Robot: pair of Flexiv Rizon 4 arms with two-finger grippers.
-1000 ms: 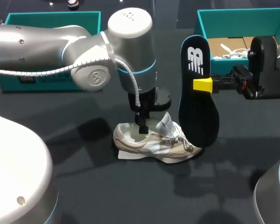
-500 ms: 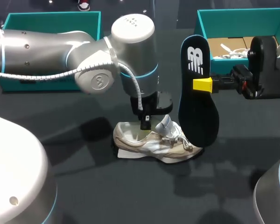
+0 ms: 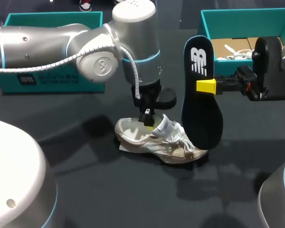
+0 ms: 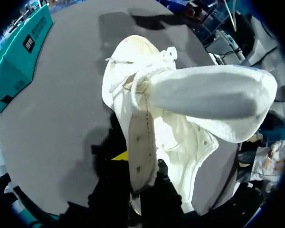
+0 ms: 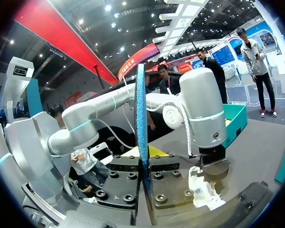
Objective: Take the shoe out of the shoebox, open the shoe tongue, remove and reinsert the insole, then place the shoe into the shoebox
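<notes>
Reinsert step: our right gripper point(image 3: 206, 86) clamps the insole point(image 3: 202, 114) upright, our left gripper point(image 3: 148, 119) pinches the shoe point(image 3: 156, 140) upper. Next we feed the insole toe-first into the opening.

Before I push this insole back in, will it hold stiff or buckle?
Likely fairly stiff: the insole stands straight above and below the right pincer. Edge-on it looks thin, so forced toe-first into the shoe it could buckle.
</notes>
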